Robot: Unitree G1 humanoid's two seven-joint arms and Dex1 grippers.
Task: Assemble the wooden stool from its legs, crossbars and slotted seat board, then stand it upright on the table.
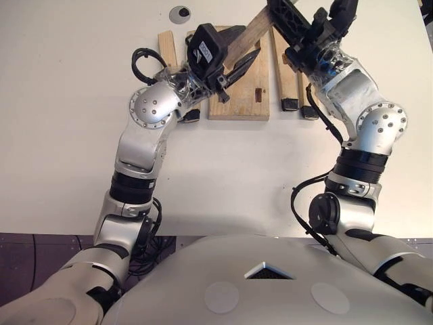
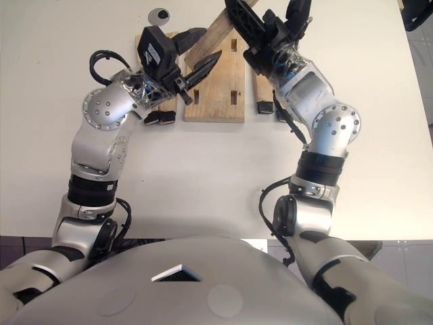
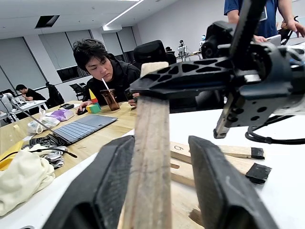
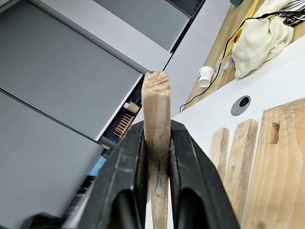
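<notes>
My right gripper (image 4: 157,128) is shut on a wooden crossbar (image 1: 247,34) and holds it slanted in the air above the slotted seat board (image 1: 242,99), which lies flat at the far middle of the table. My left gripper (image 1: 246,46) is open, with one finger on each side of the same crossbar's lower part (image 3: 150,157); its fingers (image 3: 217,181) stand slightly off the wood. More stool pieces lie flat on the table beside the board: two (image 1: 167,46) to its left and two with black end caps (image 1: 287,80) to its right.
The white table (image 1: 67,122) has open surface between the board and its near edge. A grey round grommet (image 1: 180,13) sits in the tabletop at the far edge, left of the pieces. Behind the table are desks with seated people.
</notes>
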